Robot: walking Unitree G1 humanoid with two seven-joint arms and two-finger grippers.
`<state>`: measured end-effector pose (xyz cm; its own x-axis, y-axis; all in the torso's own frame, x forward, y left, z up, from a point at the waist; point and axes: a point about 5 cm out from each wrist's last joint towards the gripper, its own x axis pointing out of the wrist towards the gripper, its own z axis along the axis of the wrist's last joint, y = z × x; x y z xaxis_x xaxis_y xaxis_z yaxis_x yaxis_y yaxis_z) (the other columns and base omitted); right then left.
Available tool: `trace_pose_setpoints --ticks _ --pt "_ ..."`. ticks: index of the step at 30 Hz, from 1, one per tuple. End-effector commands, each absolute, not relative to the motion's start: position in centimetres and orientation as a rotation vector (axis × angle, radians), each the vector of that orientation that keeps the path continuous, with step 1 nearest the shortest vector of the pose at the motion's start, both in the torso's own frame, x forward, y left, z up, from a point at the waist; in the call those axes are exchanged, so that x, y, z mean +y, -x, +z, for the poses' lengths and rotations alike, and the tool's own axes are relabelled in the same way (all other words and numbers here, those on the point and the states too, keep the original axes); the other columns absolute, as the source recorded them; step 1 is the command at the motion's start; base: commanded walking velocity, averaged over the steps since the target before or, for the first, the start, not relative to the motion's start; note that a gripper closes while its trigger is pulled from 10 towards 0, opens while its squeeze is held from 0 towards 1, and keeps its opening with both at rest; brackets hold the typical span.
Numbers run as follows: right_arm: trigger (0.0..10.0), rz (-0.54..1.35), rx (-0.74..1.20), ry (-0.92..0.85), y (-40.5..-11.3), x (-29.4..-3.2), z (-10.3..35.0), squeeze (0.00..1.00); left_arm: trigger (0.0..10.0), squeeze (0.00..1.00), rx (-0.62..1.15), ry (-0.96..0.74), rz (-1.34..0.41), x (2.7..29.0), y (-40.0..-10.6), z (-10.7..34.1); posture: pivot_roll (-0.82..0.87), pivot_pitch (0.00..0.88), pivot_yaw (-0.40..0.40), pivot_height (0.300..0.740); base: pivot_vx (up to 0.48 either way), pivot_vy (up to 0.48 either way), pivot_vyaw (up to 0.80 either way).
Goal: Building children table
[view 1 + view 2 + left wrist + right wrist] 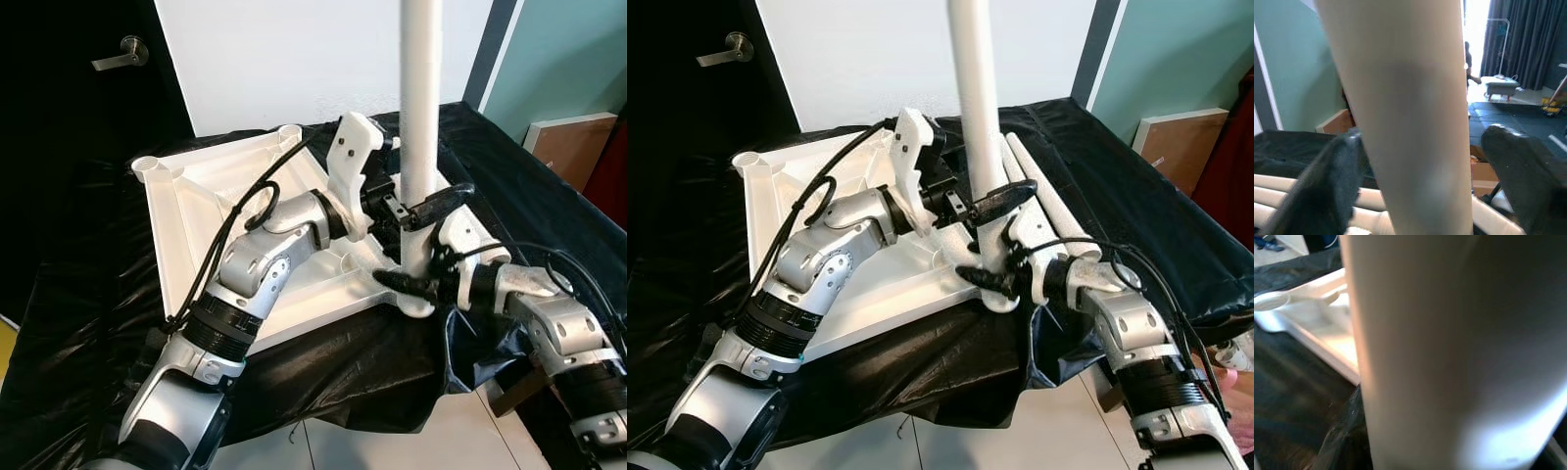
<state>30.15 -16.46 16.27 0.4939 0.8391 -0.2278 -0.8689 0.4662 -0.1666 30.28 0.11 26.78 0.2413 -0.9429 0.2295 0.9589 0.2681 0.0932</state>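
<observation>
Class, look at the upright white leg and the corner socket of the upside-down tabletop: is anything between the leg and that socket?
Nothing visible. The white leg already stands upright in the corner socket of the tabletop, with the left gripper and right gripper around its lower part.

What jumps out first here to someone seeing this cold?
A tall white plastic table leg stands upright in the near right corner socket of the upturned white square plastic tabletop, which lies on black plastic sheeting. Both grippers crowd its base: the left gripper straddles the leg, one finger on each side, and the right gripper sits lower at the socket. More white legs lie flat behind.
</observation>
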Motion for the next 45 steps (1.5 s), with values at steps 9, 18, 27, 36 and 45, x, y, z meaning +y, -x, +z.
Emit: trace_pose_setpoints --ticks 9,18,27,36,45 --pt "10.0 1.02 0.169 0.282 -30.3 -17.0 16.3 0.0 0.0 0.0 -0.265 0.075 -1.559 0.0 -28.8 27.0 -0.23 0.0 0.045 0.74 0.0 0.0 0.0" --pt "10.0 0.968 0.144 0.274 -30.6 -16.8 16.7 0.14 0.0 0.0 -0.252 0.095 -1.525 0.2 -28.9 27.4 -0.23 0.0 0.049 0.74 0.0 0.0 0.0" --pt "10.0 0.796 0.017 0.245 -31.8 -16.9 18.9 1.0 10.0 0.0 -0.254 0.119 -1.353 0.0 -30.3 29.5 -0.24 0.0 0.053 0.74 0.0 0.0 0.0" --pt "10.0 0.557 -0.09 0.217 -32.8 -16.3 19.8 0.0 10.0 0.0 -0.198 0.188 -1.15 -0.5 -31.9 30.7 -0.24 0.027 0.047 0.74 0.0 0.0 0.0" --pt "10.0 0.339 -0.149 0.227 -32.8 -13.7 19.5 0.0 10.0 0.0 -0.16 0.299 -0.937 -1.2 -33.5 31.5 -0.21 0.051 0.039 0.74 0.0 0.0 0.0"
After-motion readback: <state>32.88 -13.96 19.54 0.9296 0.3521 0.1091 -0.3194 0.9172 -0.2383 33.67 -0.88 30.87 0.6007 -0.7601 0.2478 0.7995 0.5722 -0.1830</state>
